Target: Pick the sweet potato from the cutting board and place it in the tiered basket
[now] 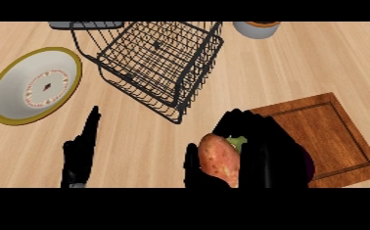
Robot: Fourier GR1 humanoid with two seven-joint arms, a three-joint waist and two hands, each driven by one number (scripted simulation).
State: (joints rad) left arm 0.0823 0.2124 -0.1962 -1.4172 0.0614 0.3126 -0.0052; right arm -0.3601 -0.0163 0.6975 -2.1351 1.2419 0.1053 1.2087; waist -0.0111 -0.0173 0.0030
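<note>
Progress: pick looks done to me; placing not yet done.
L hand (80, 153): lower left, open, fingers up, resting, holds nothing.
Tiered basket (159, 62): upper centre on surface, no potato in it.
Sweet potato (219, 159): off the board, below basket, in my R hand.
R hand (269, 158): fingers curled round it.
Cutting board (325, 131): far right.

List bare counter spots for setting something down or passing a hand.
Free: the strip below the tiered basket, between the left hand and the right hand holding the sweet potato; also the wide patch right of the basket, bordered by the cup and cutting board. Crowded: the plate and basket sit close at upper left.
</note>
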